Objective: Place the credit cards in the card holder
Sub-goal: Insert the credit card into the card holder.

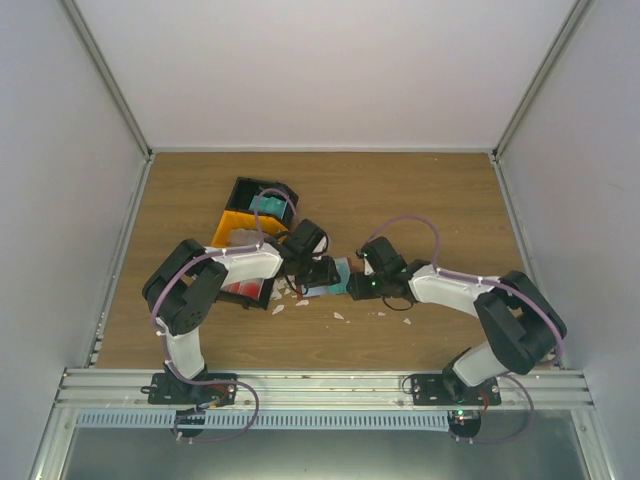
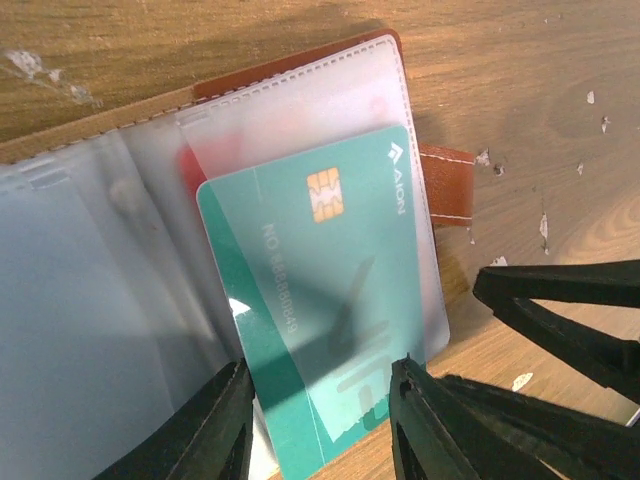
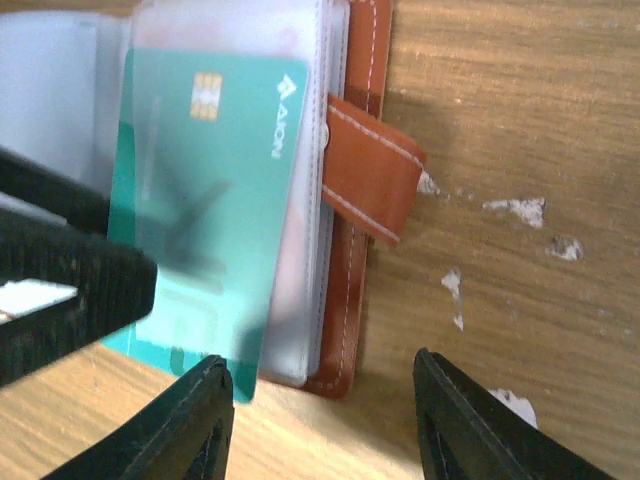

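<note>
The reddish-brown card holder (image 1: pixel 338 283) lies open on the wood between my two grippers. A teal credit card (image 2: pixel 320 290) with a gold chip sits partly inside a clear sleeve of the holder (image 2: pixel 255 75), its lower end sticking out. A red card (image 2: pixel 195 170) shows faintly behind the sleeve. My left gripper (image 2: pixel 320 425) is open, its fingers on either side of the teal card's free end. My right gripper (image 3: pixel 320 420) is open over the holder's (image 3: pixel 345 300) corner beside the teal card (image 3: pixel 205 190). The strap (image 3: pixel 365 165) hangs loose.
A black-and-orange compartment tray (image 1: pixel 232 228) stands behind the left arm with teal cards (image 1: pixel 268 205) in it; red cards (image 1: pixel 243 290) lie by its near end. Small white scraps (image 1: pixel 338 315) dot the wood near the holder. Enclosure walls stand on three sides.
</note>
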{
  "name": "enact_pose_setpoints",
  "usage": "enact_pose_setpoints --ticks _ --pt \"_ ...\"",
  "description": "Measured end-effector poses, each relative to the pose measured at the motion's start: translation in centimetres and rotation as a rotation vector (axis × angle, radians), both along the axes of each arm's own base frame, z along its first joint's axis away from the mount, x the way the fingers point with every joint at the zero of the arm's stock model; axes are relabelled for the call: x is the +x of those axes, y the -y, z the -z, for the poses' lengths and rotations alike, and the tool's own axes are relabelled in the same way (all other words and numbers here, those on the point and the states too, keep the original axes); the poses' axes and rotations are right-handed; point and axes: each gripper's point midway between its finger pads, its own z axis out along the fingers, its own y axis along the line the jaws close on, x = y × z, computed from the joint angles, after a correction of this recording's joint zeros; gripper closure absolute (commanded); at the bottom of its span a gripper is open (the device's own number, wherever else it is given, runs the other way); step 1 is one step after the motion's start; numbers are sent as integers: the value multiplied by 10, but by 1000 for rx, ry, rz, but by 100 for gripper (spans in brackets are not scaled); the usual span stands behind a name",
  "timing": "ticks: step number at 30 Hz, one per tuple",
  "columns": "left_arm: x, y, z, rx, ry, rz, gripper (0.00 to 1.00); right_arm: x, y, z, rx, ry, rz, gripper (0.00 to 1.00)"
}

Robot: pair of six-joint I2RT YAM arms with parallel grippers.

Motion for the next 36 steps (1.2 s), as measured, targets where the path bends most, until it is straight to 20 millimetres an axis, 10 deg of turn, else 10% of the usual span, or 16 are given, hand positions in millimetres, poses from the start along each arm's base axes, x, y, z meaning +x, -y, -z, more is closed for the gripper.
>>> enact_pose_setpoints --ticks 11,23,36 --pt "3 -3 2 7 2 -8 61 -26 -9 3 -84 32 -167 45" --pt "8 -7 5 24 21 1 62 5 -15 8 -241 129 -120 65" --pt "7 -8 6 21 47 21 62 7 -15 6 -205 142 -63 56"
